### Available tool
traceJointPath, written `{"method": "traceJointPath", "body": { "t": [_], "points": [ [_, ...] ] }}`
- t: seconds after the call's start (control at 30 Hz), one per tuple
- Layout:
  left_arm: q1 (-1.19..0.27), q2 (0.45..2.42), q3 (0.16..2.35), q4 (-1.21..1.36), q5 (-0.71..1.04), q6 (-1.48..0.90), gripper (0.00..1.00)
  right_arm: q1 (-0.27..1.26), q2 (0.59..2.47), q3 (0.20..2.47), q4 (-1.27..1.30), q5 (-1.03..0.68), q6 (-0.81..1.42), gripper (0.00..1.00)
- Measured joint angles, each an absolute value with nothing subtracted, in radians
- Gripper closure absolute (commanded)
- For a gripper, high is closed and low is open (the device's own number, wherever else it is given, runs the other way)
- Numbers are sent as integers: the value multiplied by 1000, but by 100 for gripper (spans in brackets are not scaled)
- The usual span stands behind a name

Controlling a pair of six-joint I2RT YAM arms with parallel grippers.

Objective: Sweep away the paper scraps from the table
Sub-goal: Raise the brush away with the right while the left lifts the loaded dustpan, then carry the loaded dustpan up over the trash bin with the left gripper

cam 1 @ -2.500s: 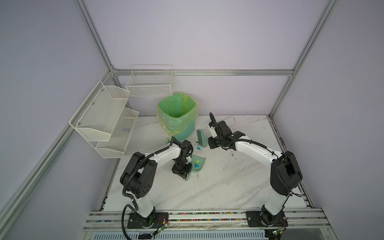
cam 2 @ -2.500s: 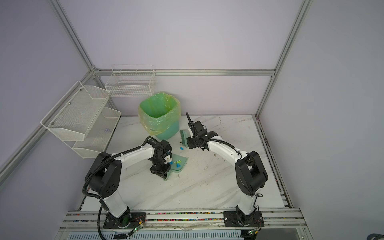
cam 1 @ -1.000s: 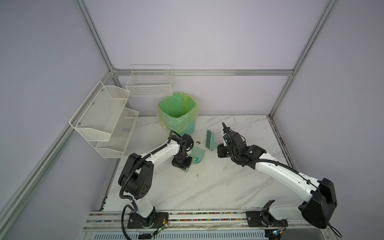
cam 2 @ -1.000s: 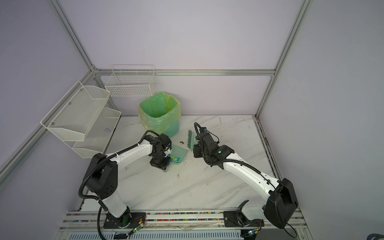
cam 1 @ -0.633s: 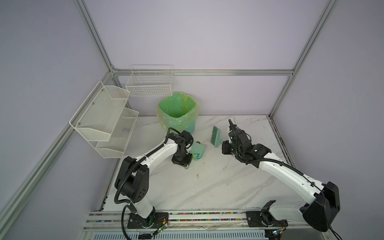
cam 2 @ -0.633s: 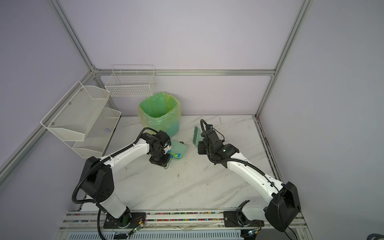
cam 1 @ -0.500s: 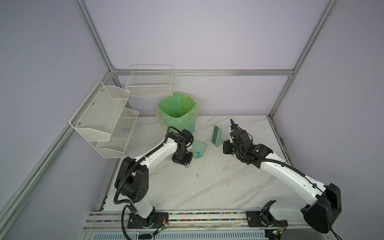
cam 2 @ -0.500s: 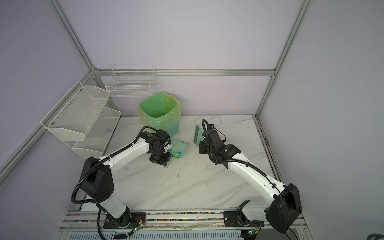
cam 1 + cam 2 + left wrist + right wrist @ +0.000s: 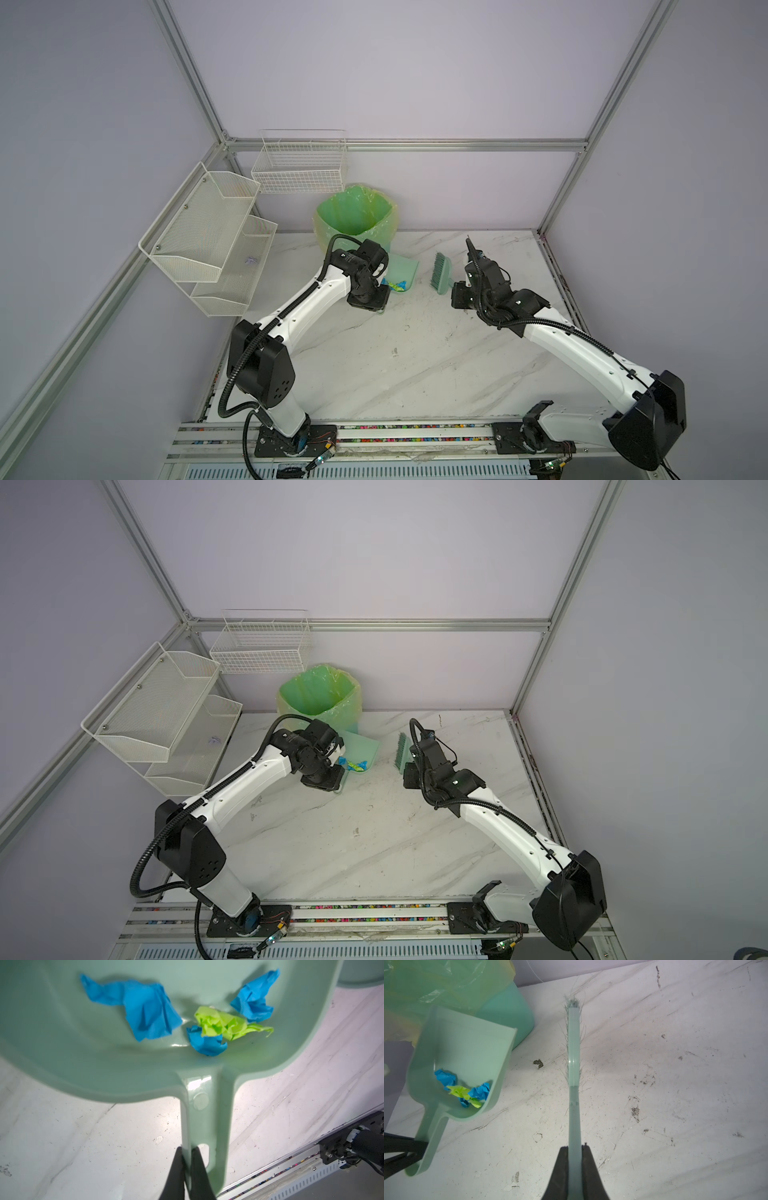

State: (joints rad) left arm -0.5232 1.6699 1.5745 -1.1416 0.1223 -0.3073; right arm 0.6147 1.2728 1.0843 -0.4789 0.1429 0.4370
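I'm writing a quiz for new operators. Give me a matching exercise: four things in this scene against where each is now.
Things: 1 paper scraps; 2 dustpan; 3 brush; 4 bin.
Places: a in the right gripper; b at the back of the table; c inside the dustpan; d in the left gripper.
Pairs: 1-c, 2-d, 3-a, 4-b.

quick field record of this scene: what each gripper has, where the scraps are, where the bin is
left gripper: shut on dustpan handle
right gripper: shut on brush handle
paper scraps: blue and lime-green, inside dustpan at its handle end
dustpan pose: mouth tilted up, next to bin
brush position: apart from dustpan, on its right in both top views
table: white marble, scuffed
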Motion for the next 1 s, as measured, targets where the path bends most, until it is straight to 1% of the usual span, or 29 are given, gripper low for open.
{"method": "traceJointPath", "body": {
  "t": [0.43, 0.73, 1.0],
  "points": [
    [-523, 1764, 1805, -1142, 122, -307, 100, 609, 1274, 1044, -483, 142, 433, 100],
    [-523, 1882, 2101, -1176, 96, -303, 100, 607, 1287, 1018, -472, 139, 433, 100],
    [-522, 1960, 2342, -1285, 6, -302, 100, 606, 1298, 1007, -445, 132, 433, 100]
  ]
}}
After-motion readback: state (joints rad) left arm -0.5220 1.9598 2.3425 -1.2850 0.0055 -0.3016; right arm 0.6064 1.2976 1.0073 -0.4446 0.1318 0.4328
